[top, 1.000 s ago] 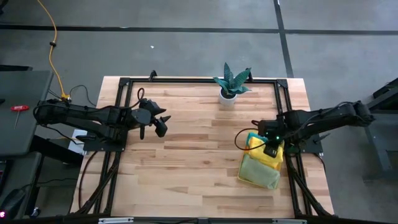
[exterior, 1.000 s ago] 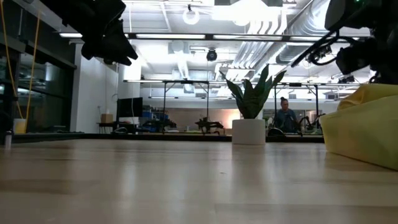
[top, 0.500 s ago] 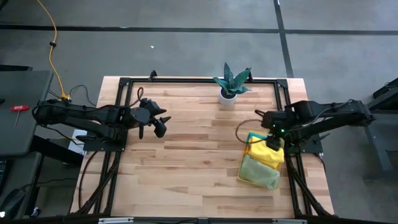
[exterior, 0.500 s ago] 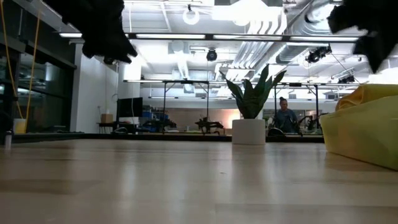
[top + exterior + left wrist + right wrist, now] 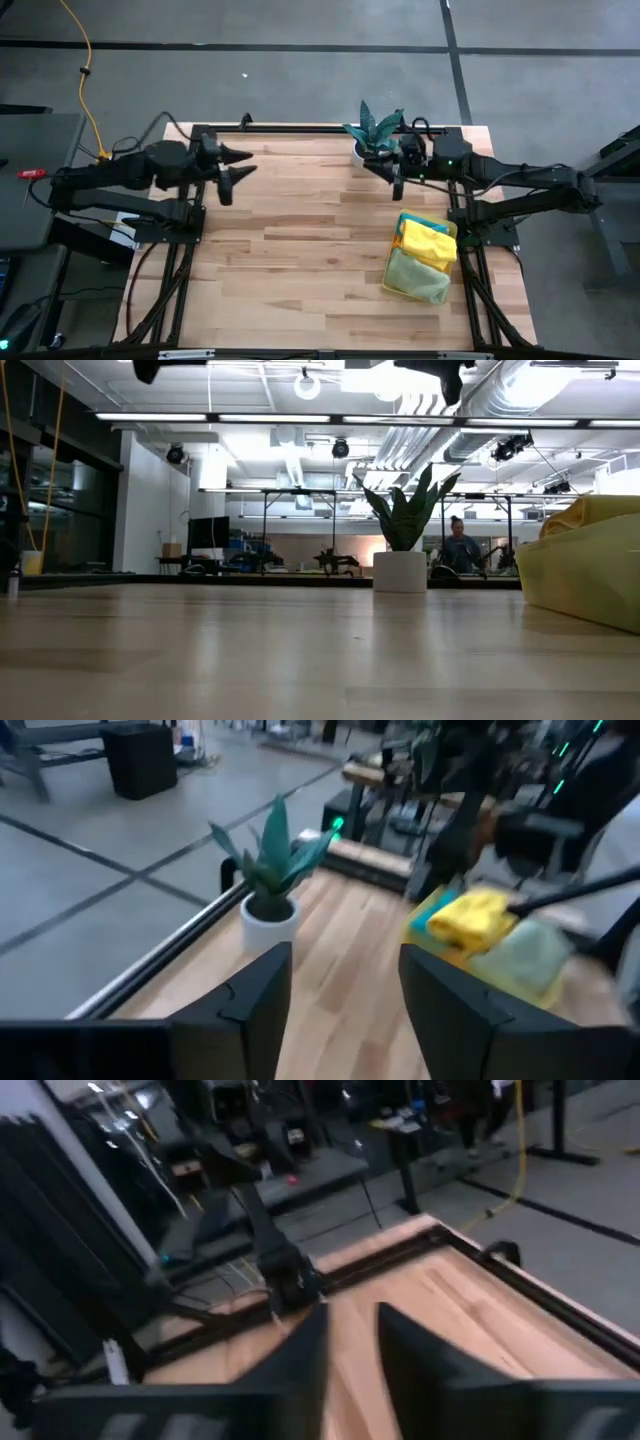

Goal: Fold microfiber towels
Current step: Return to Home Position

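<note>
Dark fingers of the left gripper [image 5: 243, 164] stand wide apart and hold nothing. It hangs above the far left part of the wooden table [image 5: 300, 250]. The right gripper [image 5: 381, 172], also parted and with nothing in it, hangs just beside the potted plant [image 5: 372, 130]. The microfiber towels [image 5: 425, 255], 1 yellow and 1 pale green in sight, lie piled in the yellow tray [image 5: 397, 243] near the table's right edge.
</note>
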### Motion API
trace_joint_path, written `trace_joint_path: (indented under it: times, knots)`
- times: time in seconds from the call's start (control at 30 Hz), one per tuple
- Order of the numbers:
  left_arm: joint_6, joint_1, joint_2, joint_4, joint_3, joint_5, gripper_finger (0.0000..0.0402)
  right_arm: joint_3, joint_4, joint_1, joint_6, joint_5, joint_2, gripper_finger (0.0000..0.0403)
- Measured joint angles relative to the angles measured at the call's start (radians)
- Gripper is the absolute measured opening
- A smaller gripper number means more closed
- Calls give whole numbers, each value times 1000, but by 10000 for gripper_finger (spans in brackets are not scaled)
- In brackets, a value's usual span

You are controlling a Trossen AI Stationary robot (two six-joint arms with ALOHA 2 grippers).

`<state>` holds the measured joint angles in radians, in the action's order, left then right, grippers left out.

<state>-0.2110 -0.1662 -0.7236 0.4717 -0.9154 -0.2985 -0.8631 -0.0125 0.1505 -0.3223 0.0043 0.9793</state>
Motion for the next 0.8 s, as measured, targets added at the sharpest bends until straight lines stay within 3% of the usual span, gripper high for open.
trace_joint_path:
  times: [0.1, 0.23, 0.3, 0.5, 0.63, 0.8]
  knots:
    - [-38, 31, 61, -24, 33, 0, 140, 0, 31, 31, -14, -66, -1, 16]
    - [-71, 109, 144, -177, 176, 4, 39, 0, 24, 26, -43, -88, -5, 12]
    - [-86, 142, 182, -277, 268, 2, 12, 0, 23, 12, -34, -89, -5, 3]
    - [-122, 202, 296, -497, 518, -24, 2, 0, 15, -12, 39, -150, -5, 1]
    - [-146, 201, 392, -525, 634, -37, 1, 0, -14, -12, 63, -219, -5, 1]
    - [-177, 201, 526, -523, 747, -24, 0, 0, -69, -11, 42, -232, -6, 0]
